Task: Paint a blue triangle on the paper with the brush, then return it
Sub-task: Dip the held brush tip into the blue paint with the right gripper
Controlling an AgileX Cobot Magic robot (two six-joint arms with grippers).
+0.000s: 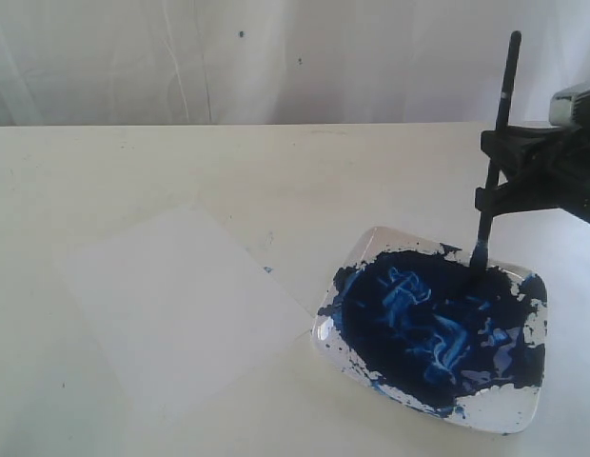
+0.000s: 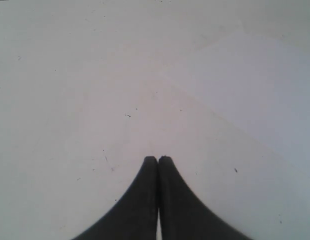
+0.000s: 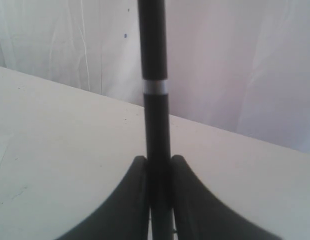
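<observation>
Exterior angled down over table (image 1: 181, 162); wrist views close behind fingers (image 2: 140, 210).

Upright brush (image 1: 485, 228) in right hand (image 1: 491, 173); tip in dish (image 1: 509, 415)

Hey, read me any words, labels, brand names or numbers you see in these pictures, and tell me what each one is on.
None: no readable text shows in any view.
The paper is blank.
The brush has only a plain silver band, with no print.
The paint dish has no label.
</observation>
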